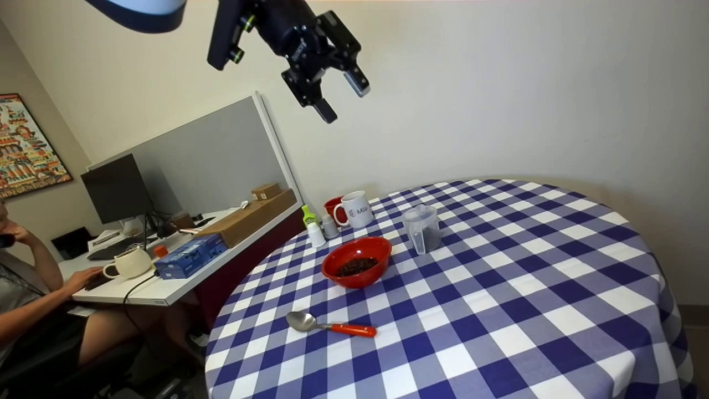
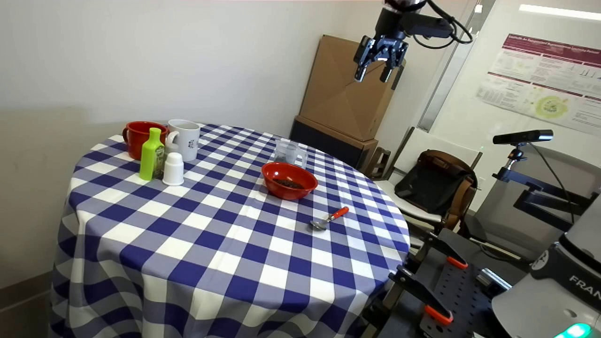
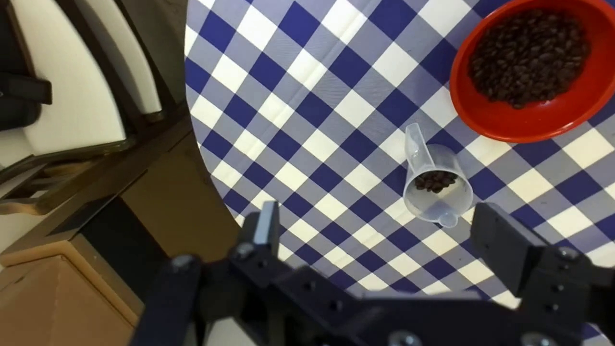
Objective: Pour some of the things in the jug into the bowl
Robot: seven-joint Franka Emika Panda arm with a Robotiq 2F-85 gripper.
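Observation:
The clear jug (image 1: 423, 230) stands upright on the checked tablecloth, close beside the glossy red bowl (image 1: 359, 281). In the wrist view a small heap of dark beans (image 3: 435, 181) lies inside the jug (image 3: 439, 158), and its handle (image 3: 417, 146) points toward the top of the picture. A larger pile of the same beans (image 3: 528, 57) fills the bottom of the bowl (image 3: 533, 126). High above the table, my gripper (image 2: 372, 78) is open with nothing between its fingers (image 3: 269, 226). Both exterior views show it well clear of the jug and bowl.
A spoon with a red handle (image 1: 354, 330) lies near the bowl. Grouped together on the table are a white mug (image 2: 188, 143), a red mug (image 2: 140, 136), a green bottle (image 2: 152, 155), a white shaker (image 2: 173, 169) and a grey shaker (image 1: 330, 227). Cardboard boxes (image 2: 345, 89) stand beyond the table.

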